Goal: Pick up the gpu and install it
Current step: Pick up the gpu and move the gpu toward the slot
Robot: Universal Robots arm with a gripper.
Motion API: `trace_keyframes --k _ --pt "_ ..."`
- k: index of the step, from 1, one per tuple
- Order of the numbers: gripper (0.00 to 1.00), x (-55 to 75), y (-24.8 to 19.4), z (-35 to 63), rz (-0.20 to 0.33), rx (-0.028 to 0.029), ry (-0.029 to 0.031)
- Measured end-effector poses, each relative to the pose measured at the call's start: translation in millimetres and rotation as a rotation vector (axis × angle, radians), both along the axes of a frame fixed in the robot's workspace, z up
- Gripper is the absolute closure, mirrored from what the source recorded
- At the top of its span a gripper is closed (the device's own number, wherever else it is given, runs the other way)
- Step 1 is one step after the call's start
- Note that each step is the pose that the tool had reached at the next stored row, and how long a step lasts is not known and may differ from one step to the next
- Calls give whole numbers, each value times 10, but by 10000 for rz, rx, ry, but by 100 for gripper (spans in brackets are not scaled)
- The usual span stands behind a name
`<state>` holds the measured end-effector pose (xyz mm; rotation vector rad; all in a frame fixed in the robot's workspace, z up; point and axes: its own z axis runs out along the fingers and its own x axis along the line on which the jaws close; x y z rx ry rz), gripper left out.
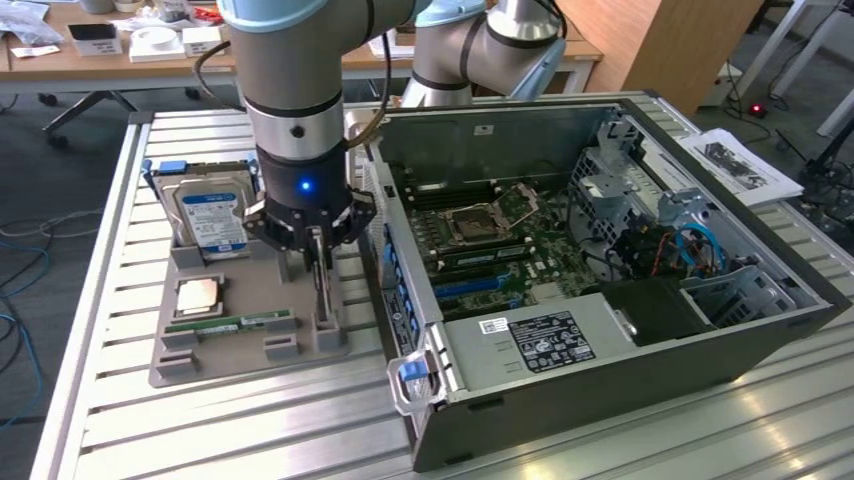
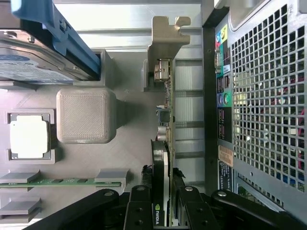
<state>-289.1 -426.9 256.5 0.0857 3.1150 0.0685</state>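
Note:
The gpu (image 1: 324,300) stands on edge in a slot at the exterior view's right side of the grey holder tray (image 1: 187,368), beside the open computer case (image 1: 747,340). My gripper (image 1: 314,258) reaches straight down onto its top edge. In the wrist view the gpu (image 2: 165,120) is seen edge-on, with its silver bracket (image 2: 165,33) at the far end. The gripper (image 2: 162,191) is shut on the card, with one black finger (image 2: 139,211) pressed against each face. The card's lower edge still sits in the tray slot.
The tray also holds a silver hard drive with a blue label (image 1: 214,215), a processor chip (image 1: 200,295) and a green memory stick (image 1: 247,323). The case lies open with its motherboard (image 1: 494,240) facing up. Its perforated rear panel (image 2: 261,96) is close beside the card.

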Motion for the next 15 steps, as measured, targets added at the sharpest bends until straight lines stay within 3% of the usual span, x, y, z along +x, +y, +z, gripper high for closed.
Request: trace_keyframes --k 15 --pt "73 0 0 357 -1 0 0"
